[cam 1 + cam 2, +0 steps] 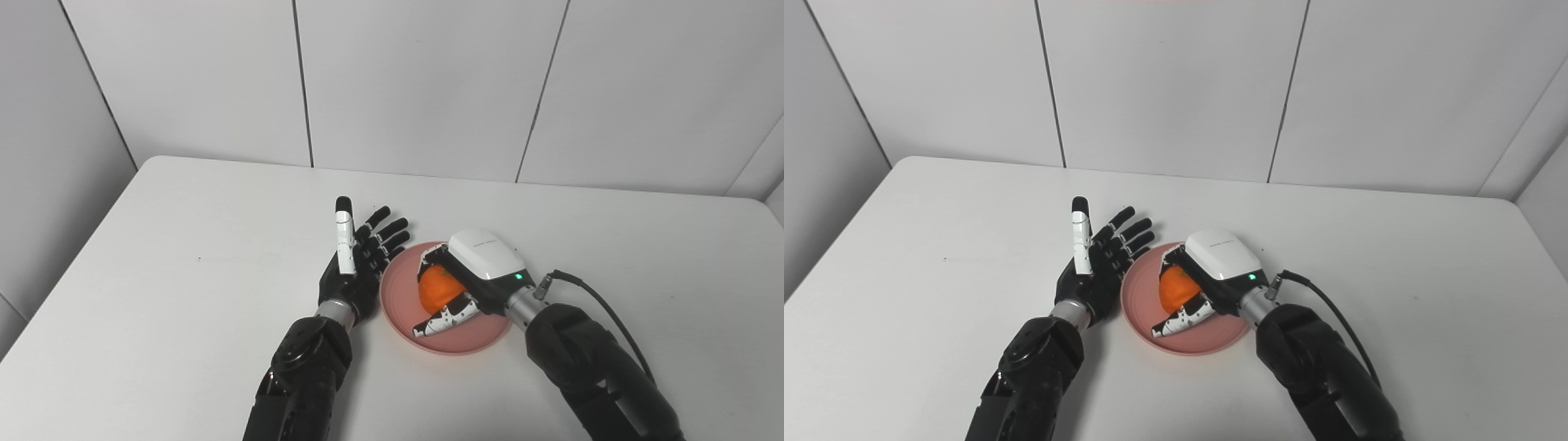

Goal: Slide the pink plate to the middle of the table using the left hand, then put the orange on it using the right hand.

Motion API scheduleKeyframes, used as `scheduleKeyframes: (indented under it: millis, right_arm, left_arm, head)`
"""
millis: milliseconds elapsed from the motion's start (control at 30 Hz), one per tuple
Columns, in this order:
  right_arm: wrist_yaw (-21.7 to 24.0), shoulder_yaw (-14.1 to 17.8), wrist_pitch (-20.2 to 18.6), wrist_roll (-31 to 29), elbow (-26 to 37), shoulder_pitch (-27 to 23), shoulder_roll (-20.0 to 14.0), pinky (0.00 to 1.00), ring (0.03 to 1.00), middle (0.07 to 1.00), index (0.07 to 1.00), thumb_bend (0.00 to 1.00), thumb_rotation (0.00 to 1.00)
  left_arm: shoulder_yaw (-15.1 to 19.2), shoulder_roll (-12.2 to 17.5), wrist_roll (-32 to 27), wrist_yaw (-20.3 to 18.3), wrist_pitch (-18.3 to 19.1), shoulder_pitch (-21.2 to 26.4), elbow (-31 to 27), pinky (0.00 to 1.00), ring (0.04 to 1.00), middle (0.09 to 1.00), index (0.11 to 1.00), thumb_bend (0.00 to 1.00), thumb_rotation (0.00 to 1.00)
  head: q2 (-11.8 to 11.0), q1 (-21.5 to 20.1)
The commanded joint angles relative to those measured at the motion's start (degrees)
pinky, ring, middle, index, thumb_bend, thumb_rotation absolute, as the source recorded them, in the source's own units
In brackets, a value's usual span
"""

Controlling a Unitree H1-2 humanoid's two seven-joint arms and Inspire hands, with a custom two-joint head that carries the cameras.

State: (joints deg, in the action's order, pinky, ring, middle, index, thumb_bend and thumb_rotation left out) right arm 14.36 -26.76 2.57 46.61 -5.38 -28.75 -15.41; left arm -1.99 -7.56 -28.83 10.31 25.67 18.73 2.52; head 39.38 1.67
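The pink plate [398,297] lies on the white table near its middle. Over the plate my right hand [471,275] is shut on the orange [438,289], with fingers and thumb wrapped around the fruit. Whether the orange touches the plate cannot be told. My left hand [358,257] is open, fingers spread and pointing away from me, just left of the plate's rim. It holds nothing. In the right eye view the same plate [1139,300], orange [1176,291], right hand [1213,269] and left hand [1096,257] show.
The white table [184,245] has a rounded far edge against a white panelled wall. A black cable [603,306] runs from my right wrist over the table to the right.
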Motion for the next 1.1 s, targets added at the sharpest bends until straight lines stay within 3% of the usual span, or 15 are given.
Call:
scheduleKeyframes:
  millis: [0,167,367,600,833,933,1000,1067]
  right_arm:
    - [-2.2,1.07,3.17,-0.87,1.98,-1.83,-0.72,0.44,0.47,0.517,0.539,0.93,0.83]
    - [-1.25,1.25,4.39,-2.9,2.32,-1.85,-1.36,0.59,0.637,0.678,0.693,1.0,0.94]
    - [-0.74,1.49,5.05,-4.63,2.87,-1.46,-1.81,0.64,0.686,0.721,0.73,1.0,0.99]
    - [-3.13,3.7,6.41,-6.39,4.08,0.0,-1.53,0.63,0.712,0.755,0.737,1.0,1.0]
    - [-12.45,10.08,10.22,-10.25,2.26,1.46,0.71,0.63,0.724,0.764,0.762,1.0,1.0]
    - [-16.09,15.95,9.87,-18.36,-0.75,2.67,4.53,0.72,0.805,0.825,0.806,1.0,1.0]
    - [-16.55,19.55,10.08,-25.39,-2.14,3.27,7.05,0.8,0.859,0.863,0.849,0.99,1.0]
    - [-16.66,22.21,10.18,-30.23,-3.04,3.67,8.96,0.81,0.874,0.877,0.856,0.99,1.0]
  left_arm:
    - [0.13,-0.53,0.25,0.78,1.24,-0.94,1.7,0.88,0.804,0.763,0.854,0.82,1.0]
    - [-0.64,-0.12,0.08,1.35,1.23,-1.01,1.51,0.85,0.809,0.777,0.87,0.83,1.0]
    - [-0.75,-0.14,0.23,1.57,1.24,-1.0,1.47,0.81,0.81,0.782,0.886,0.83,1.0]
    - [0.09,-0.52,2.72,-0.64,0.97,-1.25,1.7,0.96,0.854,0.821,0.888,0.84,1.0]
    - [-2.01,0.86,12.55,-3.0,-8.38,-1.34,3.72,0.99,0.914,0.886,0.873,0.88,1.0]
    - [-2.73,2.09,17.42,-3.87,-15.14,-0.72,5.96,1.0,0.928,0.921,0.895,0.91,1.0]
    - [-3.54,3.09,21.55,-3.66,-19.0,-0.16,7.34,1.0,0.938,0.938,0.911,0.92,1.0]
    - [-3.94,3.63,24.81,-3.3,-21.71,0.3,8.45,1.0,0.941,0.942,0.916,0.91,1.0]
  head:
    - [0.01,0.09]
    - [-0.03,-0.02]
    - [-0.63,-0.44]
    - [-1.28,-0.48]
    - [-1.34,-1.04]
    - [-1.34,-1.04]
    - [-1.34,-1.04]
    - [-1.23,-1.3]
